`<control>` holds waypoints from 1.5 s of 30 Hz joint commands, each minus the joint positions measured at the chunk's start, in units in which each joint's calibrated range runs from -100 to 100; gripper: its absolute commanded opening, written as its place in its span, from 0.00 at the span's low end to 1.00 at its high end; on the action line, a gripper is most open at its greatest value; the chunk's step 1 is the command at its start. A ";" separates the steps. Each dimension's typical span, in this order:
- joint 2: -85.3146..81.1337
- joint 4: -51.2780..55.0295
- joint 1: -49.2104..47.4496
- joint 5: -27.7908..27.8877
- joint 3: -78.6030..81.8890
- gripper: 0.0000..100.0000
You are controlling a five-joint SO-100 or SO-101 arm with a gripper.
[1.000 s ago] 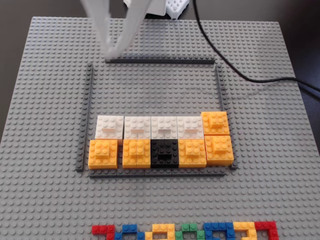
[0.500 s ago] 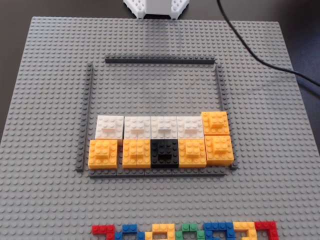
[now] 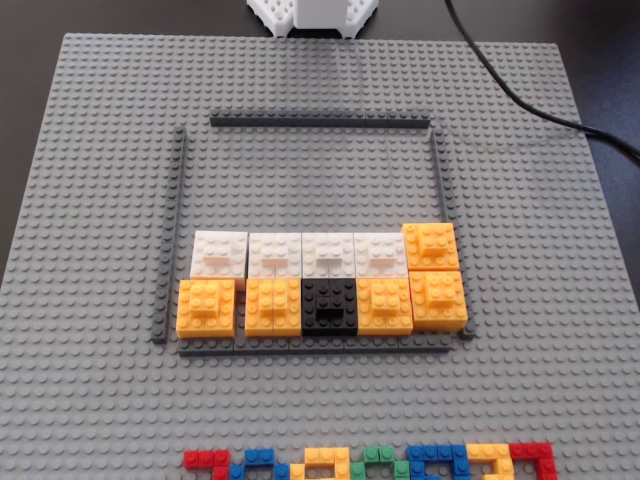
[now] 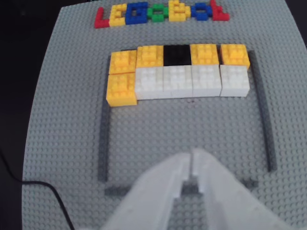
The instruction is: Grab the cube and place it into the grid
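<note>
Several white cubes stand in a row inside the grid; the one at the left end in the fixed view point(image 3: 219, 255) is at the right end in the wrist view point(image 4: 234, 79). I cannot tell them apart. No white cube lies outside the grid. The grid point(image 3: 320, 122) is framed by thin dark strips, which also show in the wrist view point(image 4: 104, 143). My gripper point(image 4: 192, 155) is white, shut and empty. It hangs above the grid's bare half, apart from the blocks. The gripper does not show in the fixed view.
Orange blocks point(image 3: 207, 307) and one black block point(image 3: 329, 305) fill the row beside the white ones, with two more orange point(image 3: 430, 246) at one end. A row of multicoloured bricks point(image 4: 160, 13) lies beyond the grid. A black cable point(image 3: 520, 90) crosses a plate corner. The arm's white base point(image 3: 315, 15) stands at the plate's far edge.
</note>
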 commanded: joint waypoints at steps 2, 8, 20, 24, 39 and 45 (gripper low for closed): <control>-5.86 -3.39 -0.38 0.00 9.34 0.00; -9.04 -6.13 -1.56 -0.39 18.67 0.00; -16.53 -17.71 -3.18 0.29 41.78 0.00; -17.56 -19.37 -3.18 0.73 47.40 0.00; -17.56 -25.38 -2.88 1.95 63.62 0.00; -17.56 -24.35 -3.91 1.27 64.25 0.00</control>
